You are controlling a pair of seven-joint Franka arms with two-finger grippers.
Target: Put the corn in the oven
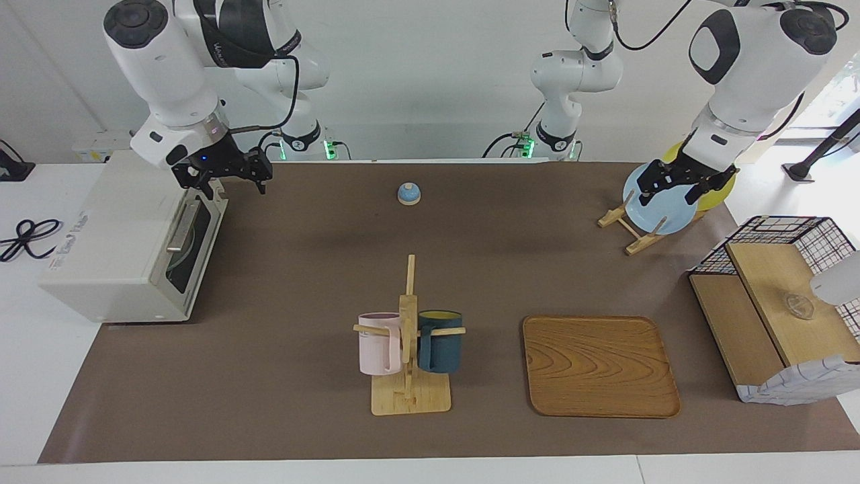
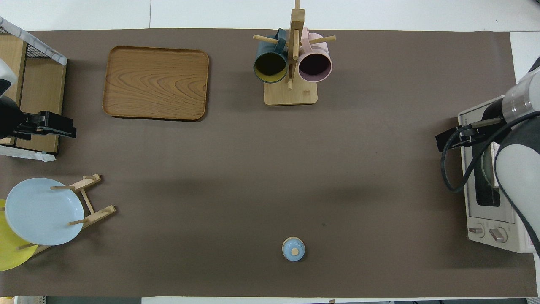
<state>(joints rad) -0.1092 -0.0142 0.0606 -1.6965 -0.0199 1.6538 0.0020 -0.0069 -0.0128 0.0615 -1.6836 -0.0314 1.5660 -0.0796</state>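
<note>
Right gripper point(image 1: 228, 183) hangs raised with fingers spread, wrist bent downward; left gripper point(image 1: 680, 189) hangs likewise, fingers apart, arm waiting

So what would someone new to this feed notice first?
Probably the off-white oven at the right arm's end of the table, door shut, with the right gripper raised over its top front edge, jaws open. Then the mug rack mid-table with a pink and a dark mug, beside the bare wooden tray. No corn shows.
</note>
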